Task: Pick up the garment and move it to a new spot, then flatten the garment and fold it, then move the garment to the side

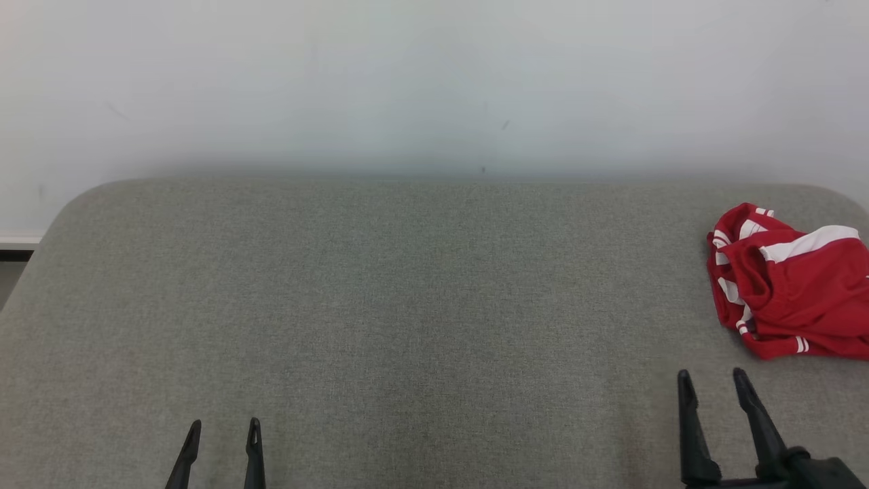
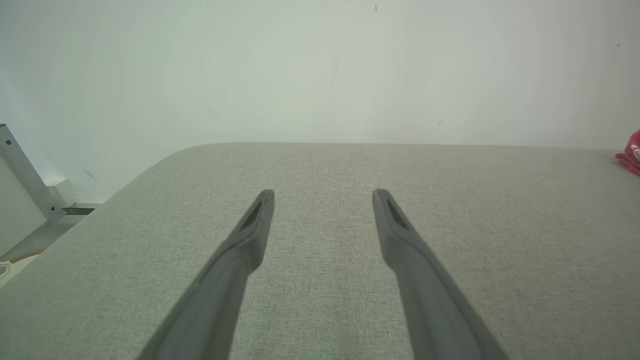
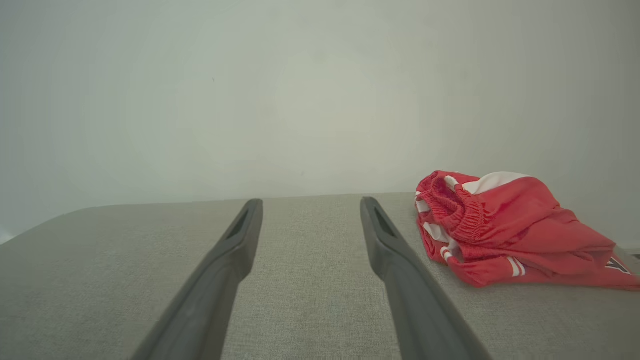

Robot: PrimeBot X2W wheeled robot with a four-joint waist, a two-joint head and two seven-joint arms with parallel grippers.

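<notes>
The garment [image 1: 794, 285] is a red piece with white stripes, lying crumpled at the far right of the grey padded table [image 1: 407, 305]. In the right wrist view the garment [image 3: 505, 230] sits just right of my fingers, with its elastic waistband bunched at its left. A sliver of the garment [image 2: 632, 157] shows at the right edge of the left wrist view. My right gripper [image 1: 713, 382] is open, a short way in front of the garment and apart from it. My left gripper [image 1: 224, 431] is open at the lower left, far from the garment, holding nothing.
A pale wall [image 1: 434, 81] rises right behind the table's rounded back edge. Off the table's left end stands a white metal frame [image 2: 25, 185] above the floor. The table's grey fabric stretches bare between the two grippers.
</notes>
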